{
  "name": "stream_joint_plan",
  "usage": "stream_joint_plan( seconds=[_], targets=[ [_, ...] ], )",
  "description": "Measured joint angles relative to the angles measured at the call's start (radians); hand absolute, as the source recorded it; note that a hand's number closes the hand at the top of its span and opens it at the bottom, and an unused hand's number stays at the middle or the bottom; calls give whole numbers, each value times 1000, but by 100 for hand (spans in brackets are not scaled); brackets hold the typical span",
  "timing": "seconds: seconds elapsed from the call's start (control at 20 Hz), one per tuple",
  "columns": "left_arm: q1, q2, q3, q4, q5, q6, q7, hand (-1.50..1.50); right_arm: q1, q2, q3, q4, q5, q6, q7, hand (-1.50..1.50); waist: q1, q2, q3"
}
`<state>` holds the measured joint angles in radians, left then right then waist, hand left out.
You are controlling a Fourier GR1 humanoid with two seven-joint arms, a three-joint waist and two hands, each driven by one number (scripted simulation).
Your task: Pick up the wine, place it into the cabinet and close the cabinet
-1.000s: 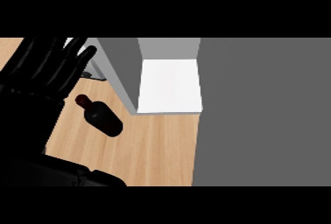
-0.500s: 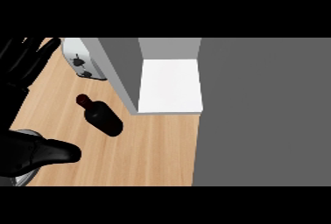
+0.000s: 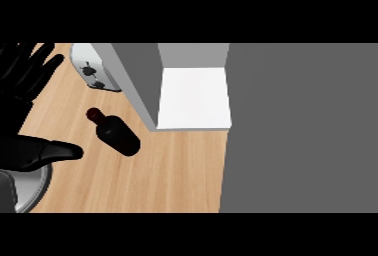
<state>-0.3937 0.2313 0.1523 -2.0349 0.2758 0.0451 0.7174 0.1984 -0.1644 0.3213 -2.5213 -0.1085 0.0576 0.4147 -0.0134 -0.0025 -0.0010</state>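
**Wine bottle lying on the counter, left hand spread at the far left**

A plain grey surface [image 3: 299,130] is filling the whole right side of the head view. To its left a light wooden counter [image 3: 170,175] is running from near to far. At the counter's far right an open cabinet with a white floor [image 3: 196,97] is standing. A grey panel [image 3: 136,80] is slanting along its left side, though I cannot tell whether this is its door or its wall.

The robot's black left hand [image 3: 21,80] is showing at the far left edge, its fingers spread wide and straight and holding nothing. At the near left edge a round, silver-rimmed vessel is standing, with a rounded black part of the arm over it. I cannot tell what part of the arm that is.

A silver appliance with two dark knobs [image 3: 96,72] is sitting at the far end, just left of the grey panel.

The dark glass wine bottle [image 3: 118,135] is lying on its side on the wood. Its dark red neck is pointing far-left and its base near-right. It is lying just beside the near end of the panel, outside the cabinet and apart from the hand.
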Motion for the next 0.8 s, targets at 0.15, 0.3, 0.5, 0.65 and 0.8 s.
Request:
stream_joint_plan(
  seconds=[0.15,0.3,0.5,0.65,0.8],
  targets=[
    [35,0,13,36,10,-29,-39,-150,-15,-3,-4,-2,0,-5,16,-150,-1,0,0],
    [50,-2,27,102,11,-56,-98,-150,-5,-6,-4,0,1,2,3,-150,-3,1,0],
    [111,-14,25,161,13,-105,-170,-150,-28,-8,-17,0,2,-6,21,-150,-2,1,0],
    [137,-19,20,213,3,-141,-231,-150,-24,0,1,0,5,-13,15,-150,-3,1,0],
    [177,-27,15,268,-11,-179,-308,-150,-26,1,-3,3,8,-12,10,-150,-1,1,0]
  ],
)
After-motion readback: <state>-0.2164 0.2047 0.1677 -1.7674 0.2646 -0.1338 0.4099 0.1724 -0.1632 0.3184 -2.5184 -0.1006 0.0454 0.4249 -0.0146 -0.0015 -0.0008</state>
